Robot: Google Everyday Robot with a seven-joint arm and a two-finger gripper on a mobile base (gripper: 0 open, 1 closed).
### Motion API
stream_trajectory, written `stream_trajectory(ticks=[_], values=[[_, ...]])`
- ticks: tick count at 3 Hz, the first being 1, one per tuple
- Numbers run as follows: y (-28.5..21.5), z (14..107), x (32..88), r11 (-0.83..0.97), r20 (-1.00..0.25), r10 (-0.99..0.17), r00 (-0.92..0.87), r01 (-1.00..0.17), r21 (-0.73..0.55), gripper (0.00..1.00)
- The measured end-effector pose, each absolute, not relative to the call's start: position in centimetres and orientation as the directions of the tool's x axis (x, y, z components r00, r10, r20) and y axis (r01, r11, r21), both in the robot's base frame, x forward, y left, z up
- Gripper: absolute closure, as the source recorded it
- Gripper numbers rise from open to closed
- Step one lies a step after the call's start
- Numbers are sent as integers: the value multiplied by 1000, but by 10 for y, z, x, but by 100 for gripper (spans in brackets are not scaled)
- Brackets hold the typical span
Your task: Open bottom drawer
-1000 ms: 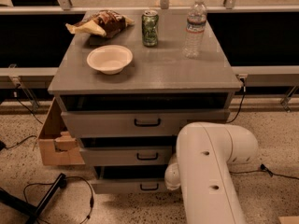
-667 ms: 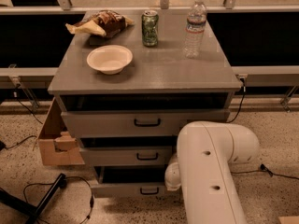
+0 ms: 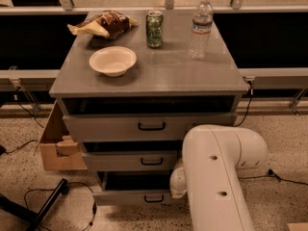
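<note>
The grey cabinet (image 3: 144, 76) has three drawers, each with a black bar handle. The bottom drawer (image 3: 130, 197) is the slimmest one. It stands pulled out a little, with a dark gap above its front and its handle (image 3: 154, 198) in plain sight. My white arm (image 3: 216, 177) fills the lower right, and its rounded joint (image 3: 177, 182) sits against the drawer's right end. My gripper is hidden behind the arm, low at that right end.
On the cabinet top are a white bowl (image 3: 113, 60), a chip bag (image 3: 103, 24), a green can (image 3: 154, 29) and a water bottle (image 3: 200, 28). An open cardboard box (image 3: 57, 148) stands left of the cabinet. Black cables (image 3: 57, 196) lie on the speckled floor.
The bottom drawer's front has come a little further out toward the camera. The arm and the things on top look unchanged.
</note>
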State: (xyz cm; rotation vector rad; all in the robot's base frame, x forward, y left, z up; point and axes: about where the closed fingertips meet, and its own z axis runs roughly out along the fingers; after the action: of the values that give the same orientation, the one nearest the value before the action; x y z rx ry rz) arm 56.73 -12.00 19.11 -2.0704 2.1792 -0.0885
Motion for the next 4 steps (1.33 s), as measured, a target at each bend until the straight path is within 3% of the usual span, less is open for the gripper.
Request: stream_trajectory(ticks=[1,2,4], values=[[-120,189,566,54,-56,-997,-47,-990,-132,28],[-120,189,565,54,-56,-997,-47,-990,-130,5],[-120,186,558,48,-59,-997,-42,-992,-118,0]])
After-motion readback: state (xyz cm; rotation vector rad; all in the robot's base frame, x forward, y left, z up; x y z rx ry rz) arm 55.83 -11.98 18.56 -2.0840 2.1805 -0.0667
